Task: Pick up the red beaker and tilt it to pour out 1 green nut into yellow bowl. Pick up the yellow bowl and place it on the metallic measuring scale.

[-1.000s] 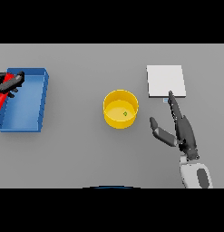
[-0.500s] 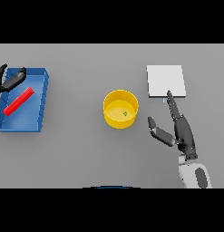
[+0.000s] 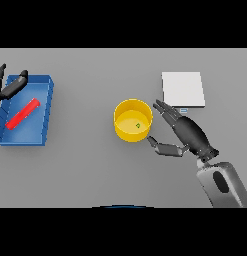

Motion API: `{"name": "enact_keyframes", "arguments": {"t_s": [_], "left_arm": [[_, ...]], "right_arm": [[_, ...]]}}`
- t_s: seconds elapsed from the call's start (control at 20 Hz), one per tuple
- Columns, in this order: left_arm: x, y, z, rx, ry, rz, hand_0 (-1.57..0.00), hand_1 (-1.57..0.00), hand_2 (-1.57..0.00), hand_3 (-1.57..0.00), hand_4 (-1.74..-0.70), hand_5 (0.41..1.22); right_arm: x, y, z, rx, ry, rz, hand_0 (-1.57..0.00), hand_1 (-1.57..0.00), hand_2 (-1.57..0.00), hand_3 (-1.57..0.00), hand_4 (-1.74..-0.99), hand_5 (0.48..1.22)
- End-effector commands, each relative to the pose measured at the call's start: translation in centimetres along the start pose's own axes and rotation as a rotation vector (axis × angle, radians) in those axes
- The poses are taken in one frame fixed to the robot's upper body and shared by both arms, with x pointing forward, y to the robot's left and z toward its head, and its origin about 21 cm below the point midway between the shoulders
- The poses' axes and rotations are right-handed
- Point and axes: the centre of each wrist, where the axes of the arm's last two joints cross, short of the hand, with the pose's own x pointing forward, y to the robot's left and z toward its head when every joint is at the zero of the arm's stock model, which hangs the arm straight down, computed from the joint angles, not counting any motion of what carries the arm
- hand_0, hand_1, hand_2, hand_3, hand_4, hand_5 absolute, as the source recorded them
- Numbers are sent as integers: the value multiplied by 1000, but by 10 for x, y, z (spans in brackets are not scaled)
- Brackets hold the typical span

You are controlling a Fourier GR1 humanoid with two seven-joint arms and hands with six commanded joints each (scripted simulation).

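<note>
- A plain grey bench [image 3: 85, 165] carries everything; my right hand [image 3: 187, 132], fingers spread and holding nothing, sits just beside the round yellow bowl [image 3: 133, 120].
- The small green nut [image 3: 138, 125] lies inside the bowl; the flat metallic measuring scale [image 3: 182, 89] waits nearby.
- The slim red beaker [image 3: 23, 113] lies in the blue tray [image 3: 39, 131].
- Risk, I judge: a shallow grip could tip the bowl and spill the nut.
- My left hand [image 3: 11, 87] is cut off at the frame's edge; fingers look relaxed, empty.
</note>
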Motion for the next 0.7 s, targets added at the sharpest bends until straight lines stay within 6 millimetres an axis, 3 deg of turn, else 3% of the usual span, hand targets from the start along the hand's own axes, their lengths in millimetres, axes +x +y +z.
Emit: {"name": "enact_keyframes", "arguments": {"t_s": [0.0, 0.25, 0.5, 0.65], "left_arm": [[-1, 0, -1, 4, 1, -2, -6, -6, -5, -4, -719, 664], [-4, -5, -2, -12, 12, -8, -1, -1, -1, -1, -712, 676], [-1, -2, 2, -14, -11, 14, 0, 0, 0, 0, -720, 687], [-4, 1, 2, -15, -1, 15, 1, 1, 1, 1, -722, 688]], "right_arm": [[5, -6, -7, 50, -35, 80, 1, 1, 1, 1, -1220, 701], [21, -7, -44, 293, -161, 401, 1, 1, 1, 1, -1223, 705], [25, -10, -69, 468, -216, 551, 1, 1, 1, 1, -1215, 704], [21, 2, -84, 554, -178, 626, 1, 1, 1, 1, -1223, 704]]}}
